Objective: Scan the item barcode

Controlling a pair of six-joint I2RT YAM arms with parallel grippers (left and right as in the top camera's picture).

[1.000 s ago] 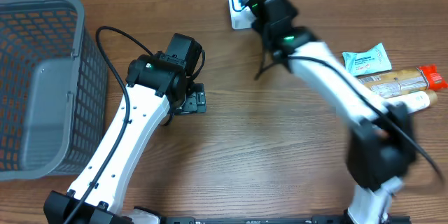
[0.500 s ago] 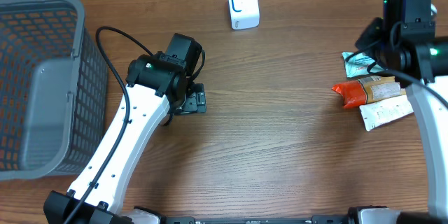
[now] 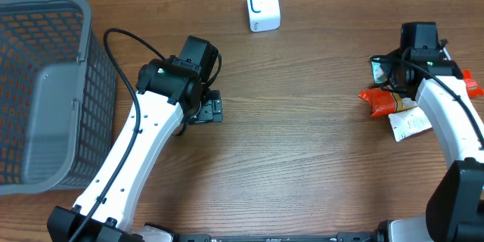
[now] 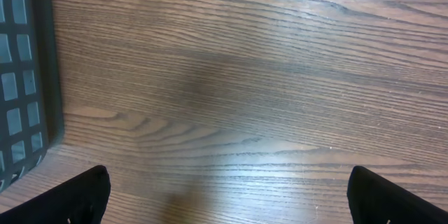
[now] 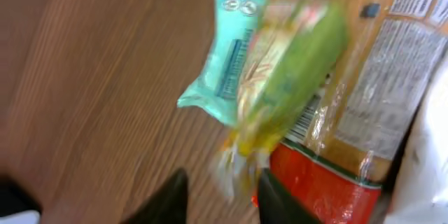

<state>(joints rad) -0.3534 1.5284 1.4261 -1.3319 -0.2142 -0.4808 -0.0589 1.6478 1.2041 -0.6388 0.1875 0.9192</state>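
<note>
Jaws of the right gripper (image 5: pixel 220 199) stand slightly apart around the tail of a blurred green packet (image 5: pixel 287 77); whether they pinch it I cannot tell. Just beyond them lie a teal packet (image 5: pixel 224 70) and a red-ended bar (image 5: pixel 315 189), probably the scanned pile. Left gripper (image 4: pixel 231 199) jaws gape empty above bare counter (image 4: pixel 245 77); the scanner (image 3: pixel 262 5) stands well away from both
</note>
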